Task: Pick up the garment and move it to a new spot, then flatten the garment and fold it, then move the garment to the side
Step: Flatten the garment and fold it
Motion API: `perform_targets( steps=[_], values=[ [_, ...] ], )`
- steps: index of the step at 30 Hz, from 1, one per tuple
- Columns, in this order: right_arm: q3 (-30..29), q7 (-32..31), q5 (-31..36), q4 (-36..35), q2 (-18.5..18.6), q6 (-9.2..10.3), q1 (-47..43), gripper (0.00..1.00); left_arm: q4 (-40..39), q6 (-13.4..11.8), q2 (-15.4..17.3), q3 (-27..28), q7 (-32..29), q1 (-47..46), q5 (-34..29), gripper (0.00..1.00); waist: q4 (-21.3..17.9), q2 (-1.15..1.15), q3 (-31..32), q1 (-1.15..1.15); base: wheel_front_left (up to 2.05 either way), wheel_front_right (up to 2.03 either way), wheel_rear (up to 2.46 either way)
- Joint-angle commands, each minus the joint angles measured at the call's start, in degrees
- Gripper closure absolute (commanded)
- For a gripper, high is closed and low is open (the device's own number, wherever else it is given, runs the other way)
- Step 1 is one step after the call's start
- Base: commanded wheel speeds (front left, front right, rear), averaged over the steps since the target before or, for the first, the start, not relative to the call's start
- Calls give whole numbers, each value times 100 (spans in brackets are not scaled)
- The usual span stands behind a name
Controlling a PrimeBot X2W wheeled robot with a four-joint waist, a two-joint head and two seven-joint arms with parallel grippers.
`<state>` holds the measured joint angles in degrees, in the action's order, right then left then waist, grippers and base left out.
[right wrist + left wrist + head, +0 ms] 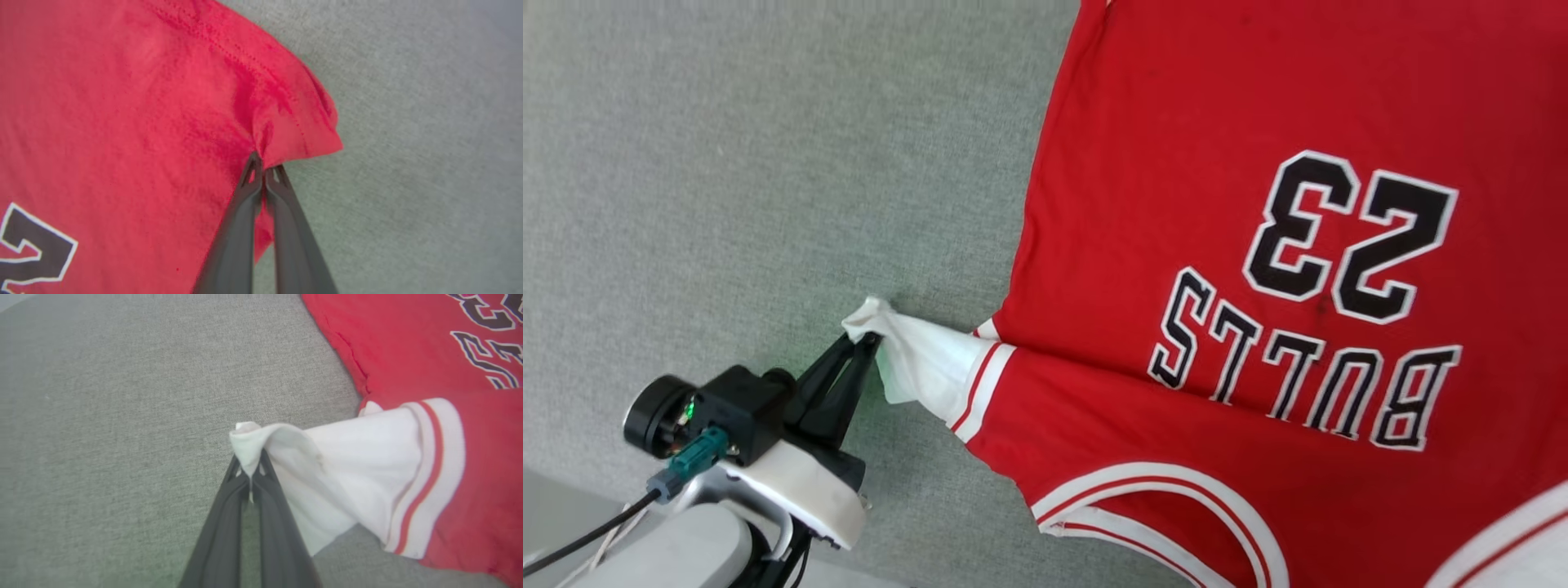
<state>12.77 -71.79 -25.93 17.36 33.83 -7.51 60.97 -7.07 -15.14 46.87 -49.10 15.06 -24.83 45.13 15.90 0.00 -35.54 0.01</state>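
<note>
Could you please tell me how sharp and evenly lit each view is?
Head view: sharp, evenly lit, print on the garment crisp, a faint green tint beside the left end effector. Left wrist view: soft, white sleeve slightly washed out. Right wrist view: soft, right end effector blurred toward the bottom edge.

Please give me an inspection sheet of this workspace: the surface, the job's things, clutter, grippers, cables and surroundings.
Surface: grey woven fabric.
Job's things: garment, red, lies mostly spread, "BULLS 23" print facing up; white sleeve is pulled outward.
Clutter: nothing seen.
Grippers: left gripper, jaws shut on the white sleeve's tip; right gripper, jaws shut on a red stitched corner of the garment.
Cables: black cable runs from the left wrist.
Surroundings: paler strip past the surface's edge, lower left in the head view.
</note>
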Motion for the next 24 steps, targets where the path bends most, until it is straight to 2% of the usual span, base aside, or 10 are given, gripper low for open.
perform_targets(
  steps=[1,7,13,20,24],
  values=[
    [108,98,-118,-45,80,4,-42,100,-29,-78,45,30,6,120,52,100,-215,0,359,-1,0,0,0],
    [748,442,-673,-468,505,4,-358,100,-162,-328,139,32,-18,514,182,100,-592,0,1084,-1,0,0,0],
    [1178,698,-1382,-1404,1316,4,-1306,100,-302,-591,317,43,-48,931,348,100,-955,0,1714,-1,0,0,0],
    [891,1111,-1990,-2099,2175,4,-3334,100,-475,-852,472,72,-38,1328,472,100,-1291,0,2100,-1,0,0,0],
    [640,1495,-2164,-2200,2386,4,-4714,100,-550,-920,518,61,-33,1451,485,100,-1400,0,2204,-1,0,0,0]
  ],
)
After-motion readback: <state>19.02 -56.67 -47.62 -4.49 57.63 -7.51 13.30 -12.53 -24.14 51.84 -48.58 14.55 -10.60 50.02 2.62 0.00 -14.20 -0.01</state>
